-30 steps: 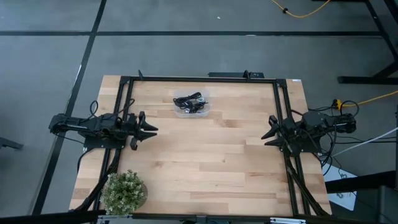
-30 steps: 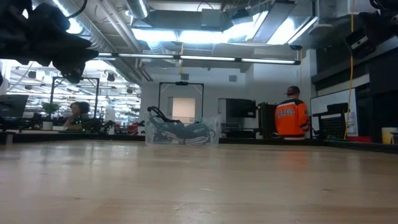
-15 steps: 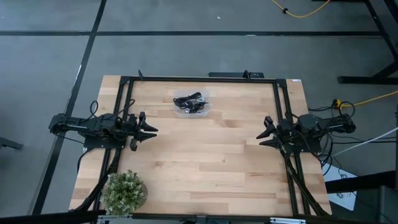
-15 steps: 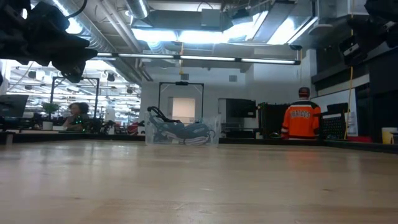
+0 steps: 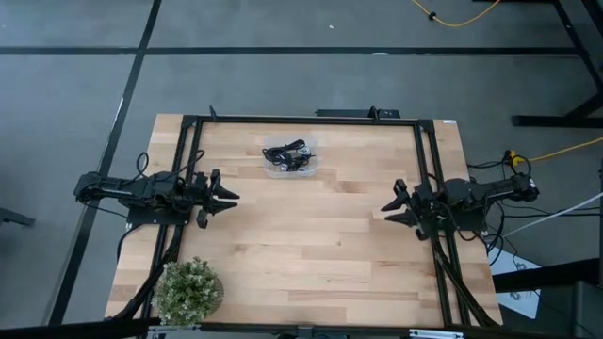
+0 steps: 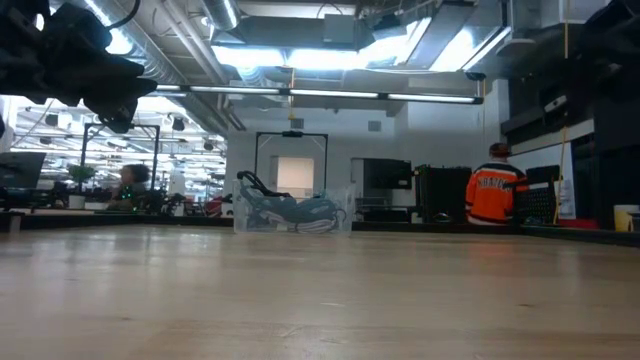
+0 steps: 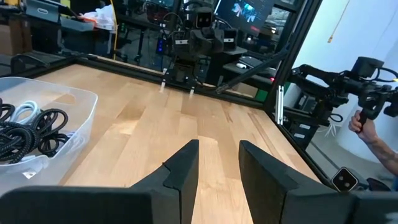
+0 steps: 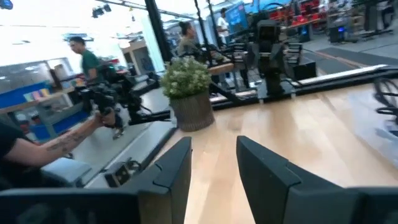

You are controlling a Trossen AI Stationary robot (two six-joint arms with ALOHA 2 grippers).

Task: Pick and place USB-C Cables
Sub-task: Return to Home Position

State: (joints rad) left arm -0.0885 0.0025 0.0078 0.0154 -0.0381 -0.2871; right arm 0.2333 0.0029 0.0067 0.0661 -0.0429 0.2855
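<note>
The USB-C Cables (image 5: pixel 288 153) lie coiled together in the transparent bin (image 5: pixel 315 166), which stands toward the far side of the bench (image 5: pixel 311 245), between the two arms; black loops show plainly there, with a pale one among them in the left wrist view. I judge the placing work finished, since no cable lies loose on the wood. That fits how the arms are held. The left pincer (image 5: pixel 227 197) hangs at the bench's left side, its fingers apart and empty, pointing across the boards. The right pincer (image 5: pixel 389 208) faces it from the right side, also spread with nothing between the fingers. A potted plant (image 5: pixel 188 288) stands at the near left corner, clear of both. A person in an orange jacket (image 6: pixel 493 195) stands in the room behind; the lettering on its back is too small to read, and no other writing can be made out.
</note>
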